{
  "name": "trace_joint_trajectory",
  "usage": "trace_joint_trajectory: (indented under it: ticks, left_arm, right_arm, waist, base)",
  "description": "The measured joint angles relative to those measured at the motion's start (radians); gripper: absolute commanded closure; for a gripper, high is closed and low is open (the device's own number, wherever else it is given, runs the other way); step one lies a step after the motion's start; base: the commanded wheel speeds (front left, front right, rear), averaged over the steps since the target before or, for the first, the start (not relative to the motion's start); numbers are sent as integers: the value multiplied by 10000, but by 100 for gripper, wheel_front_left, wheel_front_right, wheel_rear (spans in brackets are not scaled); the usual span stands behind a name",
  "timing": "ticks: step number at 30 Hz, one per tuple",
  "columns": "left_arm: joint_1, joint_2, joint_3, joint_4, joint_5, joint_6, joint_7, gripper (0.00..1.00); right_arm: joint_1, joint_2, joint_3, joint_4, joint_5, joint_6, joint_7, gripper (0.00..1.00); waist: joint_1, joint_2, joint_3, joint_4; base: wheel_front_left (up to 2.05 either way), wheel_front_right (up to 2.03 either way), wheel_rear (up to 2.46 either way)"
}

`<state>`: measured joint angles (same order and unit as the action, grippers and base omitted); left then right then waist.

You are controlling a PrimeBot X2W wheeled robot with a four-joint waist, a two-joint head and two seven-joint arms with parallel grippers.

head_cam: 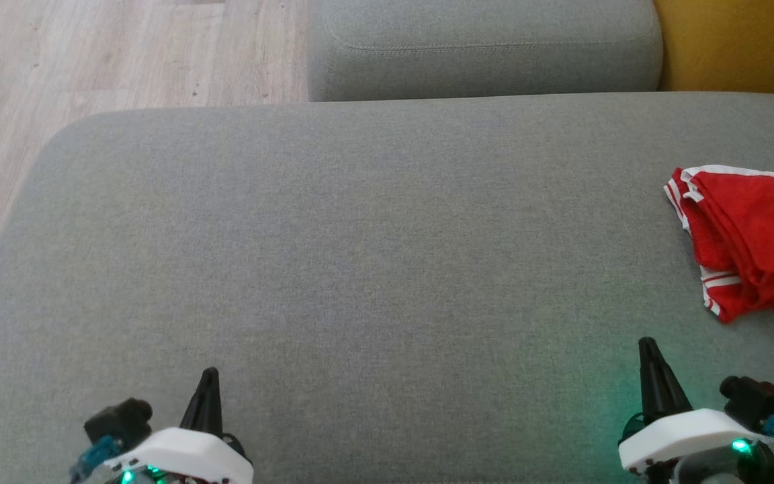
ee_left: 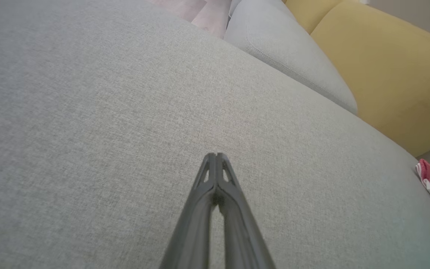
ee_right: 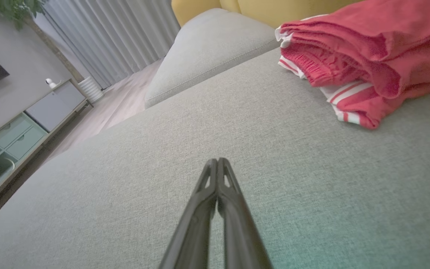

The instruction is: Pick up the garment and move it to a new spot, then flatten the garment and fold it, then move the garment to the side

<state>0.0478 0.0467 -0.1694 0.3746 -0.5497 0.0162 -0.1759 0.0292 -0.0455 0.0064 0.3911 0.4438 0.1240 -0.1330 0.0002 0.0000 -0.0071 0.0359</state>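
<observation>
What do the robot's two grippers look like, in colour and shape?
The left gripper and right gripper look alike: long black jaws tapering to a point, a white rounded shell with a green light, and a black block with a blue plug.

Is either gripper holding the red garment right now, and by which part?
Nothing is held. The left gripper and the right gripper are both shut empty over the grey cushion. The red garment lies apart, ahead of the right gripper.
</observation>
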Motion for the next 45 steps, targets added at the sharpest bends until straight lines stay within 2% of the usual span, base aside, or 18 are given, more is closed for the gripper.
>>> trace_joint_trajectory:
  ticks: [45]
  left_arm:
    - [-421, -4, 1116, -414, -4598, -616, 1235, 100]
  right_arm:
    - [-414, 4, -606, -458, 5049, 0, 1076, 100]
  waist:
    - [-1, 0, 45, -158]
  base:
    - [0, 0, 0]
